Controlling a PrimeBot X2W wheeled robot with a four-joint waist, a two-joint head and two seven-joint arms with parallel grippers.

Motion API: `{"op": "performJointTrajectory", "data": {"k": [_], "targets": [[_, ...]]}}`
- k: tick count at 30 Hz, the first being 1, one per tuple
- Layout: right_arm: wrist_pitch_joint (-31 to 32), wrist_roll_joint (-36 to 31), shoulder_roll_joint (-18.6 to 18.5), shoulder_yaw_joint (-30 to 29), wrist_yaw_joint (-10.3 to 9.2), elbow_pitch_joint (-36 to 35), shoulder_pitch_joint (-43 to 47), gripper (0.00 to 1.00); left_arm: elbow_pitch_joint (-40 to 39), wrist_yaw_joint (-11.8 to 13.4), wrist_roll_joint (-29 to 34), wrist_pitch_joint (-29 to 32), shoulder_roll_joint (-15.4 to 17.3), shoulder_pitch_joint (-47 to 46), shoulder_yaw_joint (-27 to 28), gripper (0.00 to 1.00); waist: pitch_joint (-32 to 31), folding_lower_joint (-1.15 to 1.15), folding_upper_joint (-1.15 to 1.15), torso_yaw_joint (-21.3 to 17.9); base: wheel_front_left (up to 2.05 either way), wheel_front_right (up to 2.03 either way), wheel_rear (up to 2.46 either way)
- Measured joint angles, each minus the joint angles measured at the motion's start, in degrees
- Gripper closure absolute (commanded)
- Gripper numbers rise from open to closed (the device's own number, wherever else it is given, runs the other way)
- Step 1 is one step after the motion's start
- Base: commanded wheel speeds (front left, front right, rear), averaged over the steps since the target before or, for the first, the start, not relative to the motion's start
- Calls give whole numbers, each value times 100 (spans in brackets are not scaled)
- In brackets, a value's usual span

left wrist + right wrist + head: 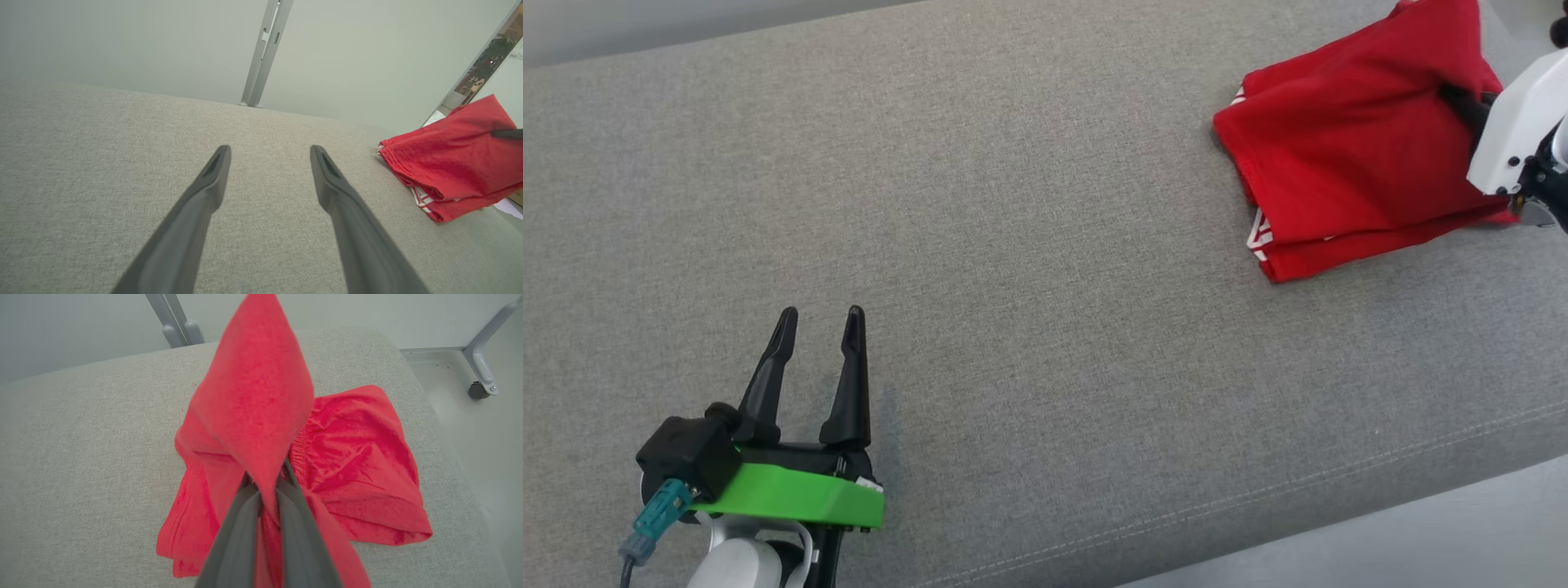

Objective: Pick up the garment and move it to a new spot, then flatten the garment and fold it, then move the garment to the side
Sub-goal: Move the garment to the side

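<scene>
The garment is a red pair of shorts with white stripes at the hems, lying folded at the far right of the grey cushion. My right gripper is shut on a fold of the garment, and that fold stands up in a peak in front of the fingers while the remainder lies on the cushion. In the head view the right gripper reaches in from the right edge. My left gripper stands open over bare cushion at the lower left, far from the garment, with nothing between its fingers.
The cushion's front seam and edge run along the lower right, with pale floor beyond. A grey metal post rises behind the cushion. A wheeled frame leg stands on the floor past the cushion's right end.
</scene>
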Motion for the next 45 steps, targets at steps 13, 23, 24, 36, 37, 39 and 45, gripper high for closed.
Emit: {"op": "performJointTrajectory", "data": {"k": [13,23,24,36,37,39,45], "targets": [[-278,-716,-445,-420,0,448,-310,100,-260,76,79,159,183,-121,-1,0,389,0,0,0,0,0,0],[-858,-1352,-316,-703,1,1299,-558,100,-608,160,199,443,392,-258,-43,0,801,0,0,96,0,0,0],[-959,-1427,-316,-732,1,1401,-587,100,-650,177,219,477,417,-259,-44,0,849,0,0,114,0,0,0],[-1685,-1995,-260,-989,3,2519,-977,100,-1113,286,370,765,681,-315,-51,0,1341,0,0,292,0,0,0],[-1775,-2071,-264,-1004,4,2570,-1011,100,-1133,297,385,787,701,-315,-57,0,1368,0,0,306,0,0,0],[-1916,-2240,-286,-1020,4,2668,-1079,91,-1172,305,388,817,713,-315,-75,0,1414,0,0,330,0,0,0],[-2198,-2571,-343,-1277,4,2773,-1161,0,-1290,349,430,879,765,-315,-87,0,1510,0,0,370,0,0,0]]}}
